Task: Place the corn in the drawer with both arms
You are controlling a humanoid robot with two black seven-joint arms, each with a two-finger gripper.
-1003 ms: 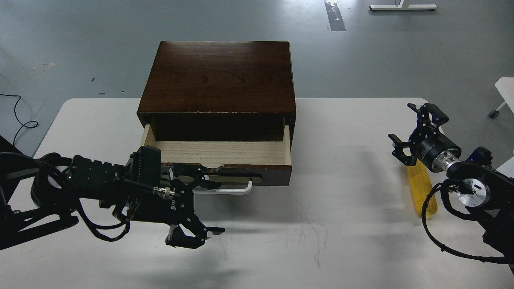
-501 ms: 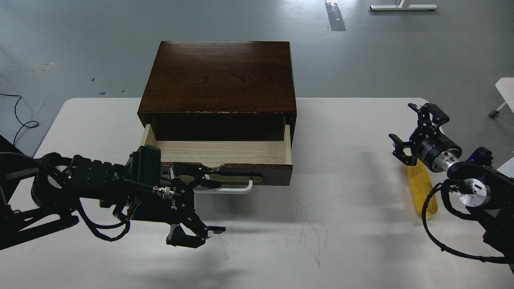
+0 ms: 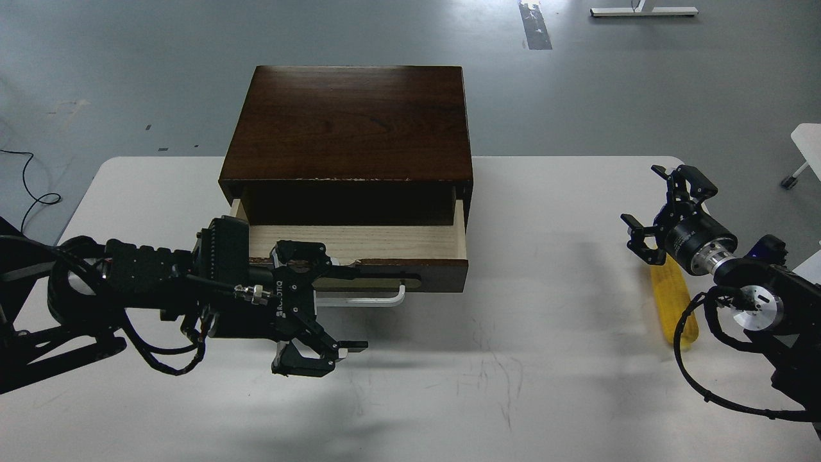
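The drawer (image 3: 359, 242) of the dark brown box (image 3: 349, 122) stands partly pulled out, its pale wood inside bare. Its white bar handle (image 3: 378, 300) shows at the front. My left gripper (image 3: 349, 309) is open right in front of the drawer's left part. One finger is up by the drawer front and the other is low over the table, with the handle's left end between them. The yellow corn (image 3: 675, 308) lies on the table at the far right. My right gripper (image 3: 643, 196) is open just above the corn's far end and hides part of it.
The box sits at the back middle of the white table (image 3: 545, 359). The table's right edge runs close by the corn and my right arm. A white object (image 3: 809, 138) shows at the right border, off the table.
My left gripper has moved a little forward and to the right, nearer the drawer front. The drawer front and handle sit slightly further in. The right arm and the corn have not moved.
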